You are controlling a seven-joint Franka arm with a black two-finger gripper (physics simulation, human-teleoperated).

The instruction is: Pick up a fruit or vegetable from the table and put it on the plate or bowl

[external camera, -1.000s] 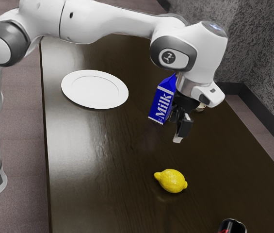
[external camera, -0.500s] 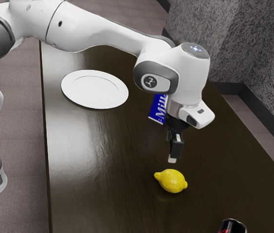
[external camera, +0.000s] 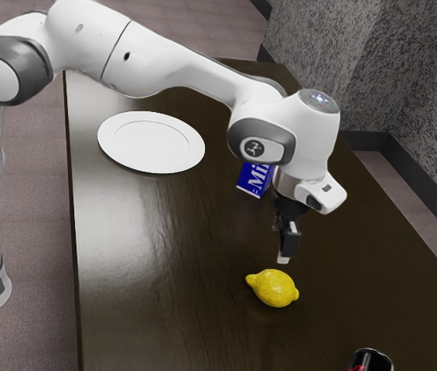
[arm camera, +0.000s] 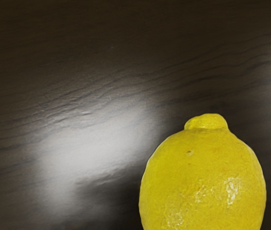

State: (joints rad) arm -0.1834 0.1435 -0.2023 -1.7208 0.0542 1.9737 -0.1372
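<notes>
- The lemon lay on its side on the dark worktop. Nothing was touching it.
- It looked small and light, so I think one claw could lift it with ease.
- Its skin looked firm and bumpy, with a bit of shine. I think it would not squash, but its round sides could let it roll or slip out of a loose hold.
- The best place to take hold, I think, was across its fat middle, where it is widest, and not at the pointy ends.
- Its long way ran from the exterior view's left to the exterior view's right, dipping a little toward the right. Each end had a small tip.
- In the wrist view the lemon sat just under the hand, with a little knob at its far end.
- The claw hung just above the lemon, pointing down and not touching it. It held nothing. I could not tell if it was open or closed.
- A blue milk carton stood behind the arm.
- The white plate lay well apart from the lemon, toward the exterior view's upper left.
- A dark can peeked in at the lower edge.
</notes>
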